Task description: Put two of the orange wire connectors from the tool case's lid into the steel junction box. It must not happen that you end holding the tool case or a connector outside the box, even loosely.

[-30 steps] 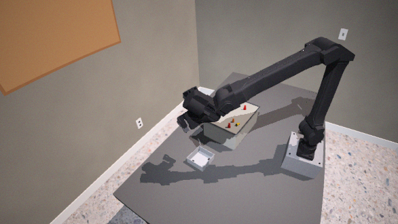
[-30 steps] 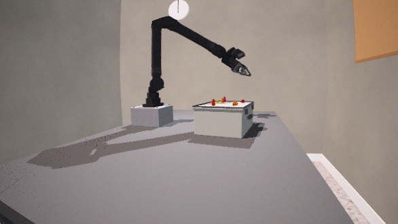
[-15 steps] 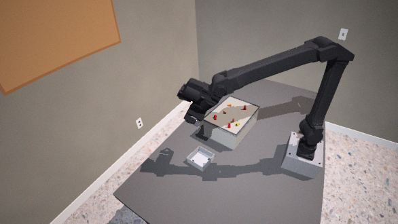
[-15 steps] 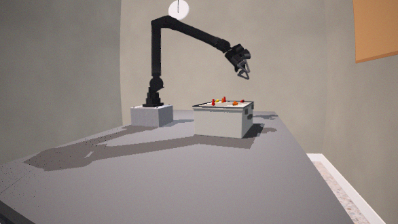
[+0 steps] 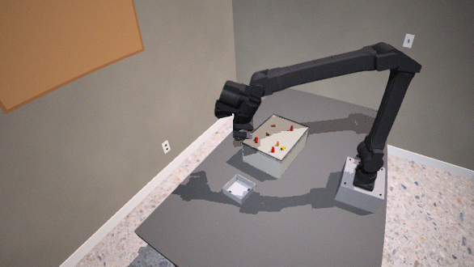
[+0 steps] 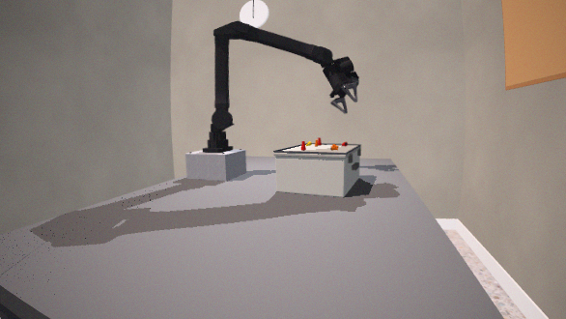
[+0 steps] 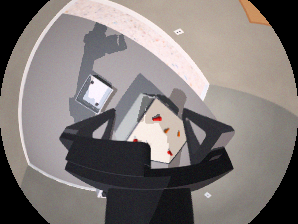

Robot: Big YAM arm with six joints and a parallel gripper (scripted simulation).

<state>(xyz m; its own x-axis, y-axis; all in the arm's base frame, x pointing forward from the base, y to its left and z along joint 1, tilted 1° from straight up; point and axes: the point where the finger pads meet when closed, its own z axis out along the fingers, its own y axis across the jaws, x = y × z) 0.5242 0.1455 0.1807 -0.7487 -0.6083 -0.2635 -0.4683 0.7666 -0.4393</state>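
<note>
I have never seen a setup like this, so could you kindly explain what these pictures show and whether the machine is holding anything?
The black jointed machine is a robot arm on a grey pedestal. One picture looks down from above, one from the table's side, one from the wrist. On the dark table stands a tool case with small red, orange and yellow connectors on its lid, and beside it a small open steel junction box. The gripper hangs open above the case, holding nothing.
</note>
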